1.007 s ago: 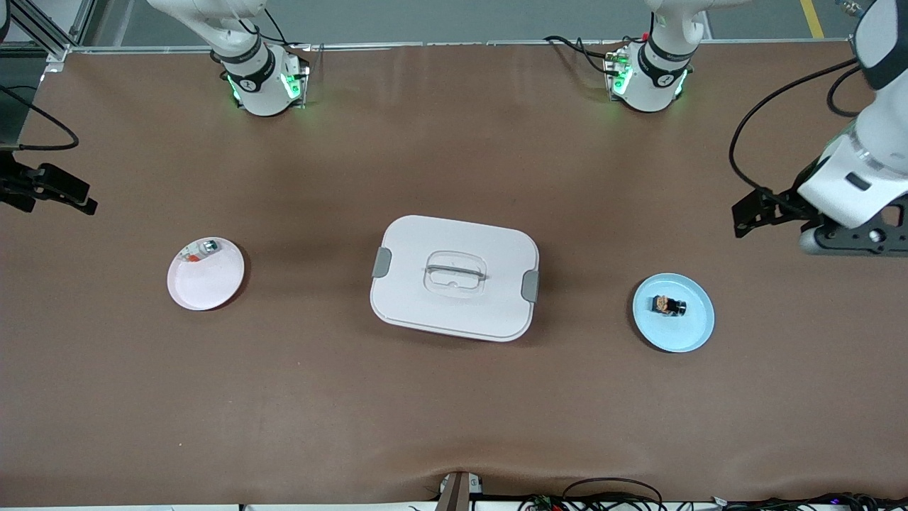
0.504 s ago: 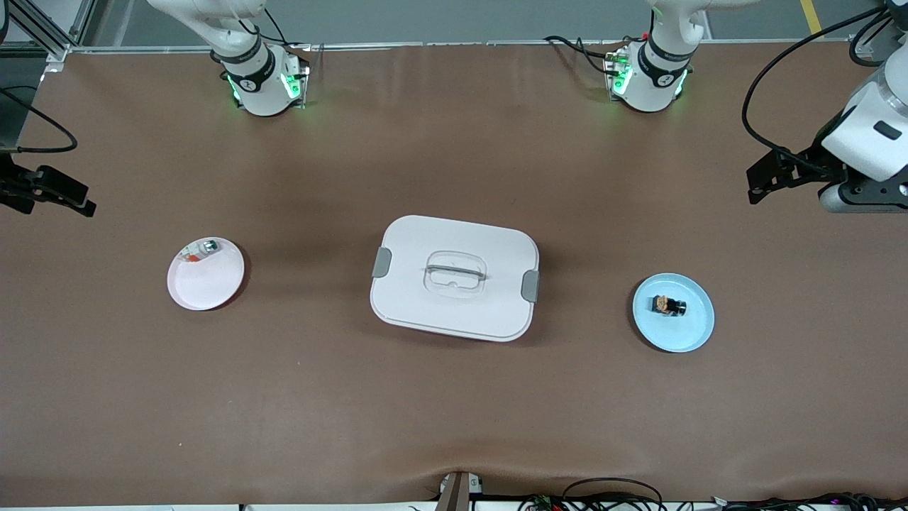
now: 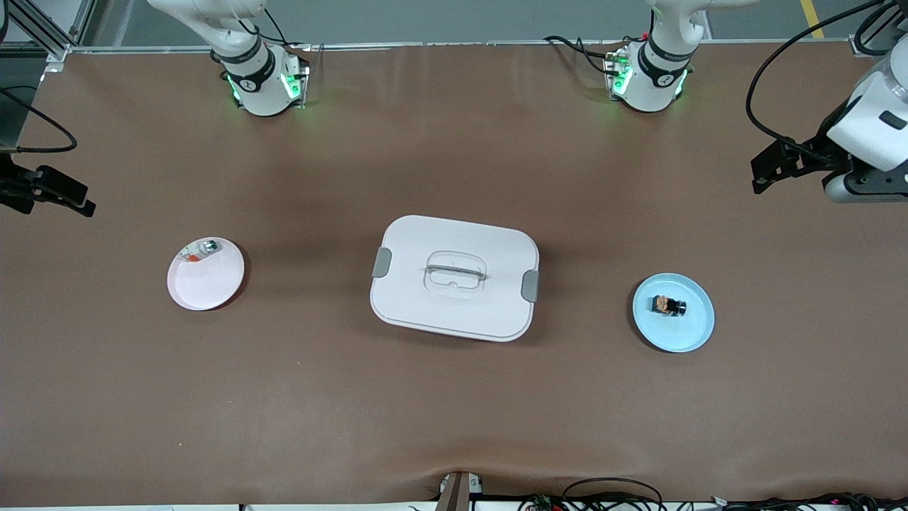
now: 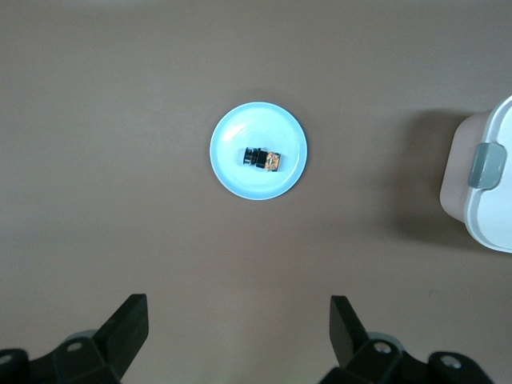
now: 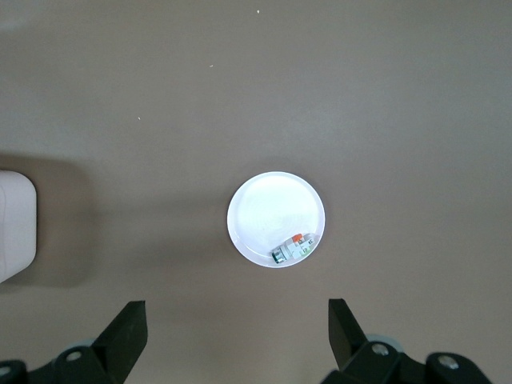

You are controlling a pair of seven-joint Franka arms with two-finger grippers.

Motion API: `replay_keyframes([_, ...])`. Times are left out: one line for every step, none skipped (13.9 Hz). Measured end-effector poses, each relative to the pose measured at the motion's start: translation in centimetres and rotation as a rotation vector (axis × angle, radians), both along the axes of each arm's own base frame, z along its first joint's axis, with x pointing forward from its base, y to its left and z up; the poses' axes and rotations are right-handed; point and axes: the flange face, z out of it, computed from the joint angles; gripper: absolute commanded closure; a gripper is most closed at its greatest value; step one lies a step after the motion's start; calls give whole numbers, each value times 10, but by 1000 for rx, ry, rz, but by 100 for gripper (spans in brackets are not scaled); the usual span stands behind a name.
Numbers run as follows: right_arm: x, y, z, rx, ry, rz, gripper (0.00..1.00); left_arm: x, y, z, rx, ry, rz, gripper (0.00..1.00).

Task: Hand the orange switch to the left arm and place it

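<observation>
currently, the orange switch (image 3: 669,305) is located on the white plate, near the plate's rim, at the right arm's end of the table; in the right wrist view the orange switch (image 4: 262,158) is seen lying flat on the white plate, untouched by any tool. the box (image 3: 454,278) is positioned at the centre of the table, between the blue plate and the white plate (image 3: 206,284), and well apart from both. on the white plate, at the right arm's end of the table, a small silver-green item with a red bit (image 3: 201,250) is seen close to the rim; it is the part to be transferred. the left gripper (image 3: 770,169) is held in the air over bare table at the left arm's end, not over the blue plate, and its fingers (image 4: 128,324) are spread wide with nothing between them. the right gripper (image 3: 67,199) is held over the table edge at the right arm's end, and its fingers (image 5: 124,328) are likewise spread wide and empty. the step in hand is judged to be the approach: no pick has been made. for the next move, the right gripper would need to be brought over the white plate, lowered and aligned so that the switch is taken across its narrow body. a handover to the left gripper would then be required, and it is judged that this should be routed above or around the box so that no contact is made.
</observation>
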Motion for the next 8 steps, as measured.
replay_keyframes([0, 0, 0, 0, 0, 0, 0, -5, 2, 1, -3, 1, 4, 0])
replay_keyframes([0, 0, 0, 0, -1, 0, 0, -9, 4, 2, -5, 2, 8, 0])
replay_keyframes([0, 0, 0, 0, -1, 0, 0, -14, 5, 3, -6, 2, 11, 0])
replay_keyframes([0, 0, 0, 0, -1, 0, 0, -17, 5, 4, -7, 2, 14, 0])
replay_keyframes([0, 0, 0, 0, -1, 0, 0, -21, 5, 4, -6, 2, 18, 0])
replay_keyframes([0, 0, 0, 0, -1, 0, 0, -23, 6, 5, -5, 2, 23, 0])
replay_keyframes([0, 0, 0, 0, -1, 0, 0, -25, 6, 5, -5, 2, 25, 0])
replay_keyframes([0, 0, 0, 0, -1, 0, 0, -26, 6, 6, -5, 0, 25, 0])
